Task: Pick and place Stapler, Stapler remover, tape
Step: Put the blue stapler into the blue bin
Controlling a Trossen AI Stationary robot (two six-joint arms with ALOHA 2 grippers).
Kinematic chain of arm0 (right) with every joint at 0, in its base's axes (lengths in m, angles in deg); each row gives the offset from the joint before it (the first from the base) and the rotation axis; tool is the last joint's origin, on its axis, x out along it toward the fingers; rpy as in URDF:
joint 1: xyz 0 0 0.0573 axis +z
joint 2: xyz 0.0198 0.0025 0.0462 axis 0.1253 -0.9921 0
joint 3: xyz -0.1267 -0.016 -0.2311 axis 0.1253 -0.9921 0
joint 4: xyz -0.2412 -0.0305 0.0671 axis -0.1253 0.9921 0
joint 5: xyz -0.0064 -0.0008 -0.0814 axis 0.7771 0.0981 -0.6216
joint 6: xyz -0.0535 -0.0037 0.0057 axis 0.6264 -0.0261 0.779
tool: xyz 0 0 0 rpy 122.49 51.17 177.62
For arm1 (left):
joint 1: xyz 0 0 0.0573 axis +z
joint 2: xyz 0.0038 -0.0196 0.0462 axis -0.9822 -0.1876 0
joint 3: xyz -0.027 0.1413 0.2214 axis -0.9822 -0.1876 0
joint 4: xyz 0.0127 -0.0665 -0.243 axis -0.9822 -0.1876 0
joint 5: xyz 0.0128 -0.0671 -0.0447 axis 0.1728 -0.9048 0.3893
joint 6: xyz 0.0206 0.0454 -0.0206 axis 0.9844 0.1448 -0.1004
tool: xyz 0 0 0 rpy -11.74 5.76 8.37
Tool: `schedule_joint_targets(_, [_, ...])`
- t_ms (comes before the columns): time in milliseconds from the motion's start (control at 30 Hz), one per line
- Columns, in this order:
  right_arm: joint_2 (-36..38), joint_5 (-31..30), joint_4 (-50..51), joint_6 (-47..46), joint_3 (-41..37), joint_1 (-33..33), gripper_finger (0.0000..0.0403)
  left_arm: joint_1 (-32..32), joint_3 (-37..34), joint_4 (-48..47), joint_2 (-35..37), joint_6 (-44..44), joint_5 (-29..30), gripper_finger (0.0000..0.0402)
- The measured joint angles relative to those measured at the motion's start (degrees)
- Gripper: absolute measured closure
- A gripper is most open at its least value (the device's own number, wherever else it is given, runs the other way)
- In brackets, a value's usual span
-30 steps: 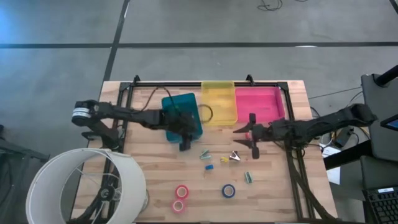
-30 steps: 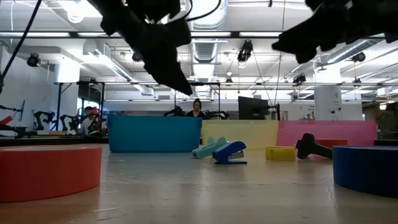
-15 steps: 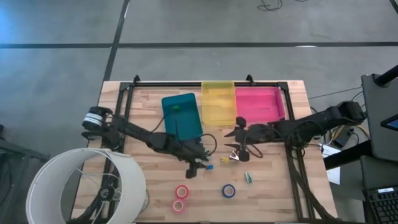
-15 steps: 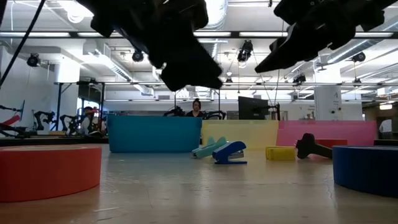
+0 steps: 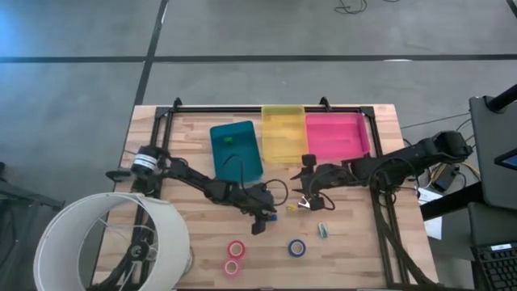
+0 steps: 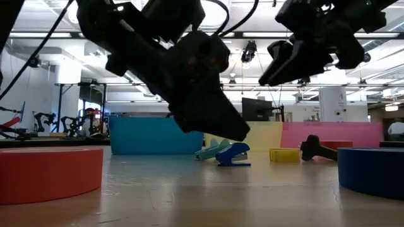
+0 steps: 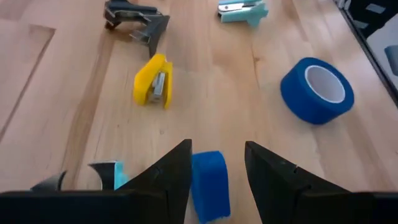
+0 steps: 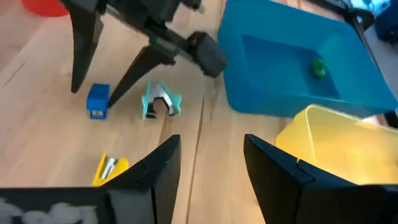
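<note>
Mini stationery is all mid-table. Little blue stapler (image 7: 208, 185) lies flat near the centre, with the yellow stapler (image 7: 153, 87) on its side just at its 3 o'clock. A dark staple remover (image 7: 137, 18) sits right past the yellow one, and a teal stapler out toward 4 o'clock. Tape: two pinkish-red rolls (image 5: 236, 248) lie flat and touching at 7 o'clock, and a blue roll (image 5: 296, 247) lies flat at 5.

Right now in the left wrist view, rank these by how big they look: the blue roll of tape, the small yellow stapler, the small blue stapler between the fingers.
1. Blue roll of tape, largest.
2 and 3. Small blue stapler and small yellow stapler look alike; the blue one is nearer the camera and partly cut off, so no firm ranking.
</note>
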Motion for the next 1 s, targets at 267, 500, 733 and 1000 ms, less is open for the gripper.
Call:
schedule_joint_targets(267, [2.3, 0.0, 0.4, 2.7, 0.8, -0.8, 0.0229, 0.1, -0.6, 0.6, -1.2, -0.6, 0.0, 0.0252])
schedule_joint_targets(500, [2.6, 0.1, 0.7, 3.2, 1.7, -1.0, 0.0229, -0.1, -0.6, -0.5, -2.8, -0.7, 0.6, 0.0253])
schedule_joint_targets(733, [2.6, 0.1, 0.7, 3.1, 1.7, -1.0, 0.0229, -0.2, -0.4, -0.5, -4.2, -0.4, 3.5, 0.0267])
schedule_joint_targets(1000, [2.6, 0.1, 0.7, 2.4, 1.7, -1.0, 0.0229, 0.0, -0.7, -3.2, -1.9, 1.1, 4.0, 0.0331])
